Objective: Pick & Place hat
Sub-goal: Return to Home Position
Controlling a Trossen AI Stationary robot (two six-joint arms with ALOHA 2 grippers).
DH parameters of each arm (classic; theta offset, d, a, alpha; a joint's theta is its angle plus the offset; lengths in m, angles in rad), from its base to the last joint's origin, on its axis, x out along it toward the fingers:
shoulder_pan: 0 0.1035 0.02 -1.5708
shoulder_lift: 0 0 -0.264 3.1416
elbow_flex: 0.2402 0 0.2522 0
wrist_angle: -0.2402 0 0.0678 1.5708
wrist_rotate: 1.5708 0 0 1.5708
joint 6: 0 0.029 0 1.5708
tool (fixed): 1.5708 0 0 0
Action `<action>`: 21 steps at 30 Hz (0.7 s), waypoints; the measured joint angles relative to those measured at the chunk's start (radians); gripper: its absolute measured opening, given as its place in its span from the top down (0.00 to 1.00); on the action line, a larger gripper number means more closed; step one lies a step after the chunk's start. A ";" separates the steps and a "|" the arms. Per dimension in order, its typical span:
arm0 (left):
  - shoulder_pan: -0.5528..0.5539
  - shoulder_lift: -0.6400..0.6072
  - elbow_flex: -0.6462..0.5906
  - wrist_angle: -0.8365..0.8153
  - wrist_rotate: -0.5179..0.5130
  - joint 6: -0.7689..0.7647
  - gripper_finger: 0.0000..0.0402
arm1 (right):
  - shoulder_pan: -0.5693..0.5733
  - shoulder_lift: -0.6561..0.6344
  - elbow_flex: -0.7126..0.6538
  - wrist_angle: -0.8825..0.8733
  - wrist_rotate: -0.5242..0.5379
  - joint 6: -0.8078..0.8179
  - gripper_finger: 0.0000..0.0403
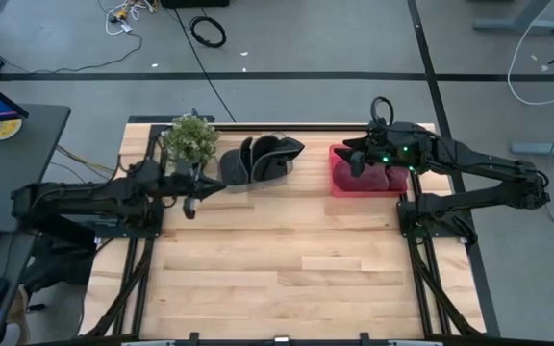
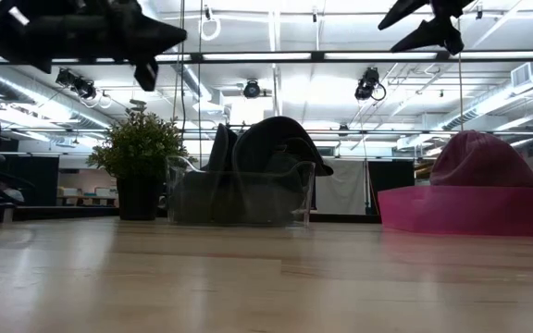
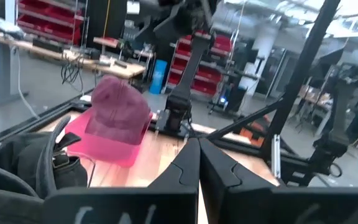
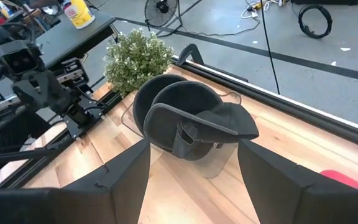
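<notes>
Low view: black caps are all sitting in the clear bin

Nearest the camera it's just the wood tabletop [image 1: 277, 274]. Further in on the left side, the left gripper [image 1: 190, 206] hangs up in the air with its fingers pinched together on nothing. Behind it, around the middle of the far edge, is the transparent bin [image 2: 179, 194]. The black caps [image 1: 263, 157] are stood on edge inside it, brims poking over the rim. Toward the far right corner there's a pink bin [image 2: 470, 211] with a maroon cap [image 2: 481, 159] in it. The right gripper [image 1: 354, 160] hovers over that one, fingers spread wide and empty. A potted plant [image 1: 191, 139] sits near the far left corner, just beside the transparent bin.
</notes>
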 joint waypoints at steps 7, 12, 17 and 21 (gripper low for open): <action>-0.001 -0.210 -0.059 -0.011 -0.001 0.004 0.99 | 0.000 0.027 0.000 0.000 0.000 0.026 0.39; -0.001 -0.344 -0.108 -0.042 -0.003 0.010 0.99 | 0.000 0.034 0.000 0.002 0.000 0.039 0.39; -0.001 -0.447 -0.174 -0.043 -0.009 -0.019 0.99 | 0.000 0.033 0.000 0.002 0.000 0.055 0.39; -0.001 -0.509 -0.222 -0.044 -0.013 -0.051 0.99 | 0.000 0.033 0.000 0.002 0.000 0.062 0.39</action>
